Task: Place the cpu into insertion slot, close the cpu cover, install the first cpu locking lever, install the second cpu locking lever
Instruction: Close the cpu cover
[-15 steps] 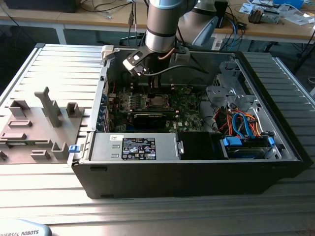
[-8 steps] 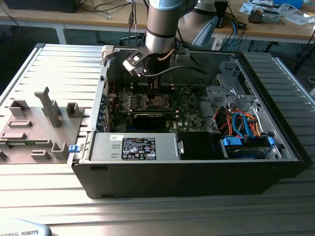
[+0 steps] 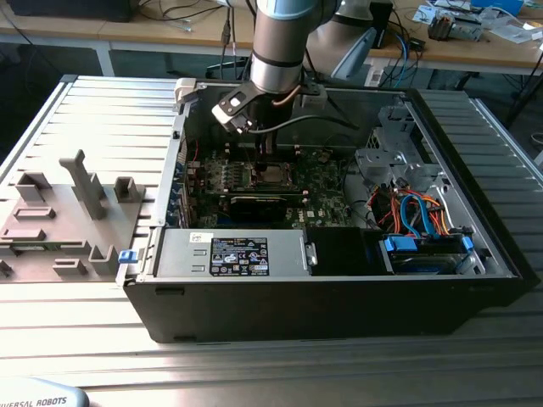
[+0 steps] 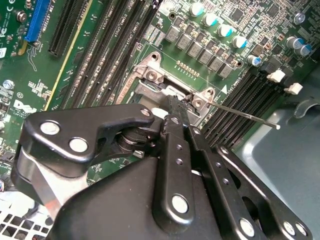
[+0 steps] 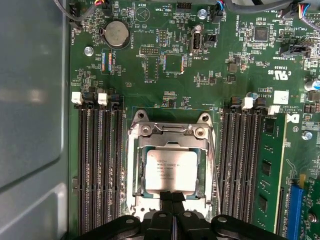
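tech a: report the position of the cpu.

tech b: the cpu [image 5: 171, 172] lies flat in the insertion slot [image 5: 172, 128], silver top up. the slot sits on the green circuit board [image 5: 150, 30] inside the open computer case [image 3: 322, 288]. banks of memory slots [image 5: 97, 165] run along both sides of it.

tech a: cpu cover?

tech b: the cpu cover [image 5: 134, 175] is down. its frame lies around the chip, which shows through the centre cut-out.

tech a: state and position of the hand?

tech b: the hand [image 5: 172, 196] is narrow. in both wrist views the two fingertips [image 4: 176, 130] are pressed together with no gap between them. the tips sit at the edge of the cover, just beside one side of the cpu. they pinch nothing.

tech a: locking levers?

tech b: in the second wrist view a thin locking lever [image 4: 245, 116] runs from a corner of the slot out across the memory slots. whether it is latched cannot be told.

tech a: overall layout?

tech b: the arm [image 3: 278, 42] comes down into the far half of the case. the case stands on the ribbed worktop [image 3: 102, 110]. a grey fixture tray [image 3: 68, 220] lies beside the case, at the exterior view's left.
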Robot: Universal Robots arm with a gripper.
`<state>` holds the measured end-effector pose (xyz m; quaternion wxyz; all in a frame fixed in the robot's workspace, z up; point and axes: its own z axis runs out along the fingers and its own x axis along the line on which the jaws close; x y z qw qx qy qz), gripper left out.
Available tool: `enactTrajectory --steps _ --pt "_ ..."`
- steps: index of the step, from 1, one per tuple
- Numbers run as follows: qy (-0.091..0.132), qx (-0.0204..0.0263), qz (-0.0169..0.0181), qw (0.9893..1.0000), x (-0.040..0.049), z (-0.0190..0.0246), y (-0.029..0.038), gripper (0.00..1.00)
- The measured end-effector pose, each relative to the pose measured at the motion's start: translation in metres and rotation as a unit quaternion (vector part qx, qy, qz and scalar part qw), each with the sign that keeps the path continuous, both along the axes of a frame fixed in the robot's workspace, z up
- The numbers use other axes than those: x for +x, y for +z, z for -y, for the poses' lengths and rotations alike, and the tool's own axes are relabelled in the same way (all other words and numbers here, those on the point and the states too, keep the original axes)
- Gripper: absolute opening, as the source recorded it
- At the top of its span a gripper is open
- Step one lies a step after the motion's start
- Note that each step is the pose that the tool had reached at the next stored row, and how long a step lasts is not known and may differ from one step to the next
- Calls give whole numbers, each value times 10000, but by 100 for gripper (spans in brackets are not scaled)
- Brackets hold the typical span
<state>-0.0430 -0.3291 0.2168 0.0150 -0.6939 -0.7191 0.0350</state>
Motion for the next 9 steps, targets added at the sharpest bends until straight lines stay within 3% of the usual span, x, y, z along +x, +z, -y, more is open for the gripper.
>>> enactTrajectory --steps 9 --pt "0 0 0 10000 0 4 -29 11"
